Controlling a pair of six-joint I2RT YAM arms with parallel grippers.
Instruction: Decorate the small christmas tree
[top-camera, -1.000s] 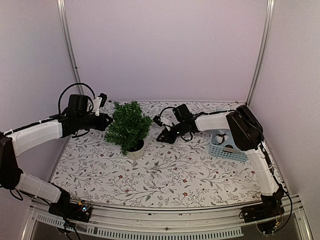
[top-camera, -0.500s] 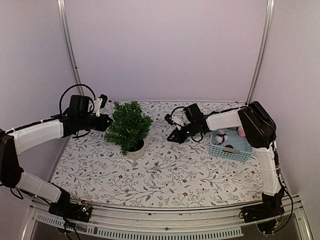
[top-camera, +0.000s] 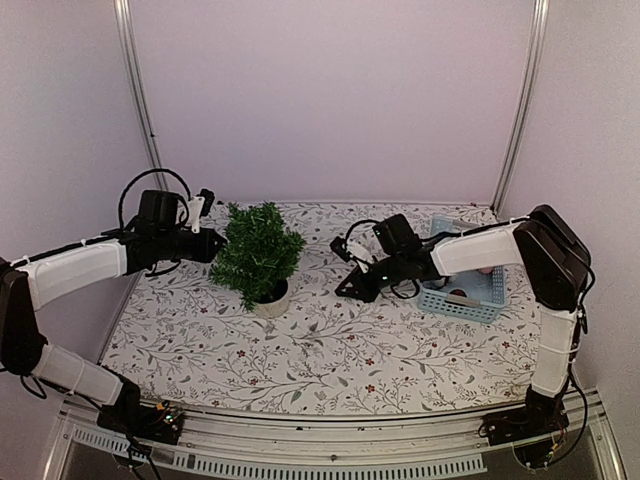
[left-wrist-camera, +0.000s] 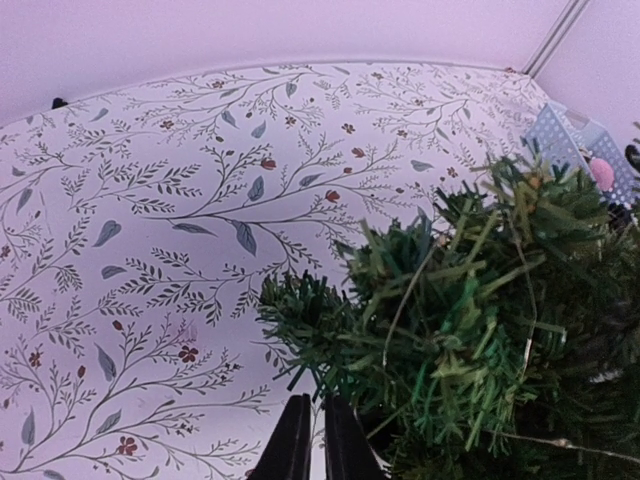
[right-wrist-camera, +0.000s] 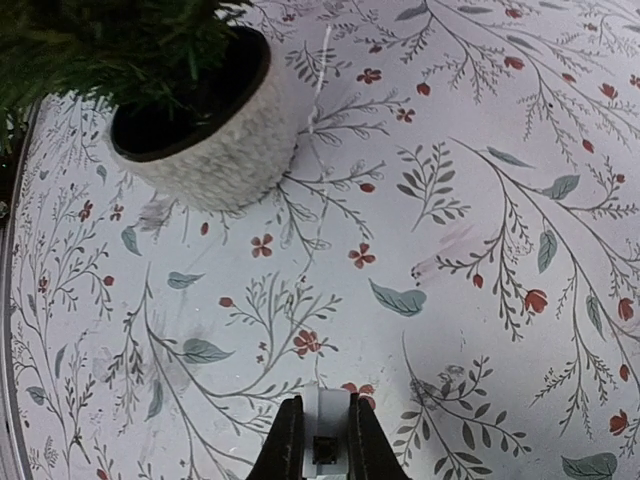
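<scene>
the left arm (top-camera: 75, 272) and right arm (top-camera: 480, 248) wear smooth white shells on their long links, with chunky black housings at the joints. a black cable (top-camera: 135, 185) arcs over the left wrist, and thinner ones curl by the right. the left gripper (left-wrist-camera: 317, 425) and right gripper (right-wrist-camera: 320, 425) have slim, dark, flat-sided fingers.

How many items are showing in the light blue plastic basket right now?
2. A pink item sits by the right wall of the light blue plastic basket; a dark item lies near its front wall. The right arm crosses over the basket, so more may be hidden.
</scene>
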